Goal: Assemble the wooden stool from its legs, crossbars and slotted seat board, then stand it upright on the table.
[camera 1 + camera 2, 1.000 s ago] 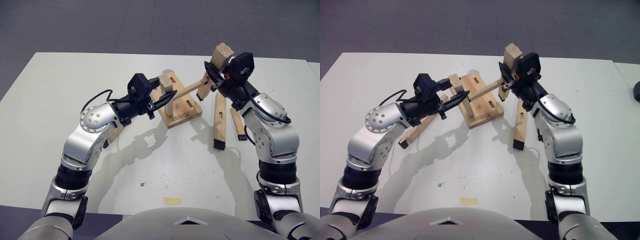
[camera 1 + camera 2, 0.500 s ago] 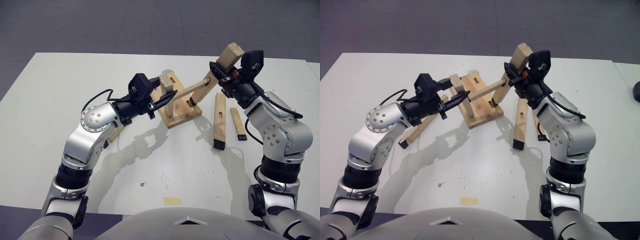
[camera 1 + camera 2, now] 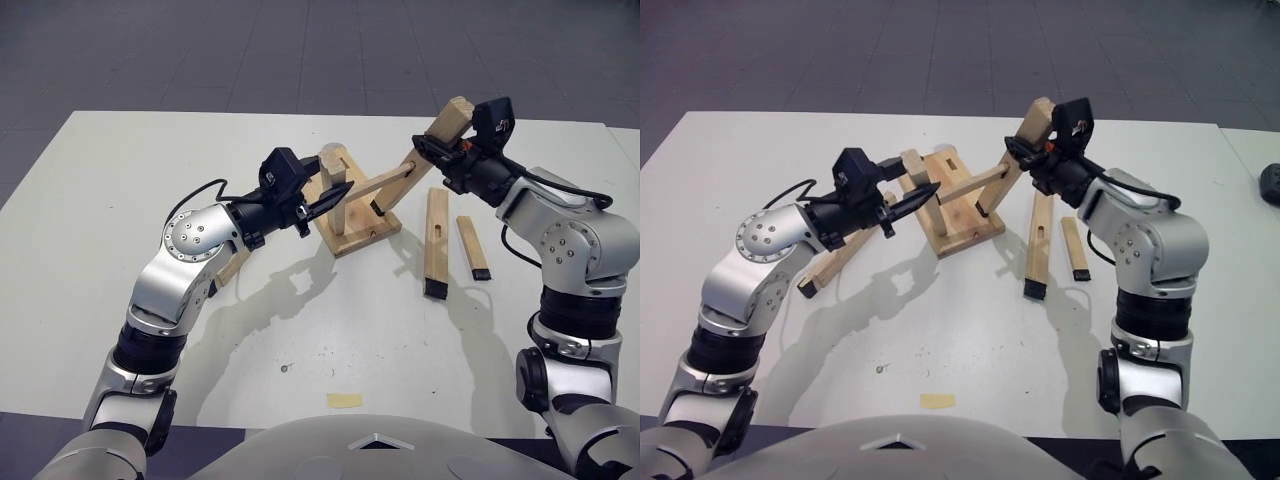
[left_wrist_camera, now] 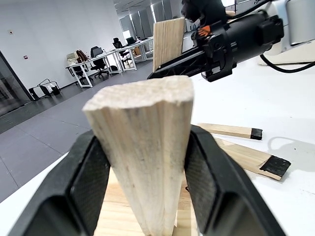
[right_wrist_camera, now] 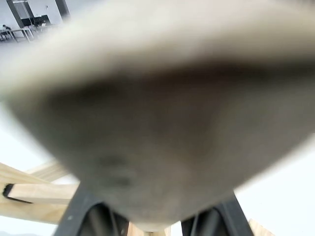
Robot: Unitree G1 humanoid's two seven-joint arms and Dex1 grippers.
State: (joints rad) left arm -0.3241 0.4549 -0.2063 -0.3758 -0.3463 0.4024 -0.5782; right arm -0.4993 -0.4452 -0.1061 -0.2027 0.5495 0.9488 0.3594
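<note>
1. My left gripper (image 3: 322, 203) is clamped on the upright leg (image 3: 334, 170), which stands in the seat board (image 3: 365, 227) near its 7 o'clock corner. The board lies flat on the table (image 3: 120, 200). I'd use this hand purely as an anchor, firm and without twisting.
2. My right gripper (image 3: 438, 152) is clenched on the upper part of the tilted leg (image 3: 453, 114), at about 2 o'clock from the board. The crossbar (image 3: 375, 183) runs from it towards the upright leg.
3. The tilted leg's lower end sits by the slot on the board's 3 o'clock edge. I can't tell whether it has entered.
4. As I judge it, the step is to swing that leg upright, top moving towards 9 o'clock, so foot and crossbar seat together.
5. I'd go slowly, since forcing the crossbar sideways could lever the anchored leg out or skid the board.
6. The spare leg (image 3: 435, 245) and short crossbar (image 3: 472, 247) lie near, at 3 o'clock. Another leg (image 3: 228, 268) lies at 8 o'clock, so I'd keep my elbows off them.
</note>
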